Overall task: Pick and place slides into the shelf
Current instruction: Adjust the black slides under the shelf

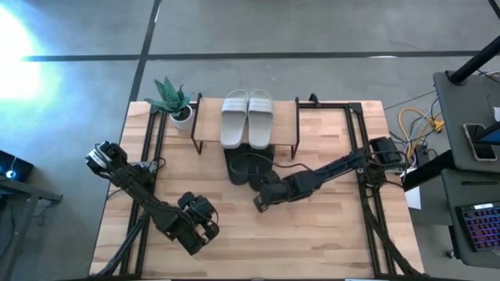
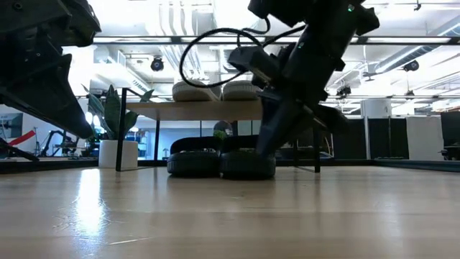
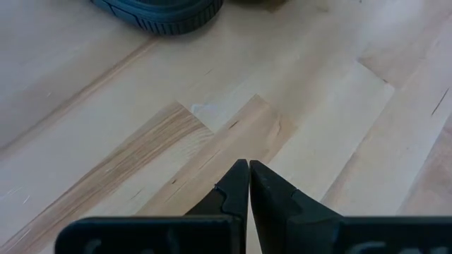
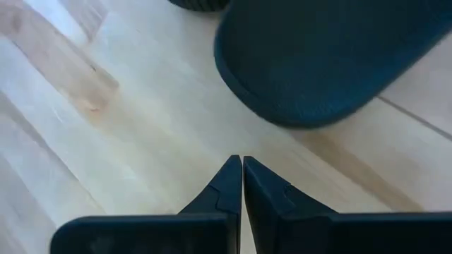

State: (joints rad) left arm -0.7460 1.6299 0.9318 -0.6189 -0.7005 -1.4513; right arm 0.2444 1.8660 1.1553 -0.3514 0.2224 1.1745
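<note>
The pale grey-white slides [image 1: 247,117] lie side by side on the shelf's plank top [image 1: 207,117]; the low view shows them up there too [image 2: 215,90]. Both black slides [image 1: 248,165] rest sole-down on the table, partly under the shelf's near edge [image 2: 219,162]. My right gripper [image 1: 259,204] hovers just near of them, shut and empty; in its wrist view the fingers [image 4: 242,169] point past the rounded end of one black slide [image 4: 332,56]. My left gripper [image 1: 208,227] waits over the near-left table, shut [image 3: 248,173]; a black slide's edge [image 3: 162,14] shows beyond it.
A potted plant [image 1: 173,100] stands at the shelf's left end. Black rails [image 1: 153,148] run along both sides of the table. A cable [image 2: 215,50] loops off the right arm. Bare wood [image 1: 312,234] lies along the table's near side.
</note>
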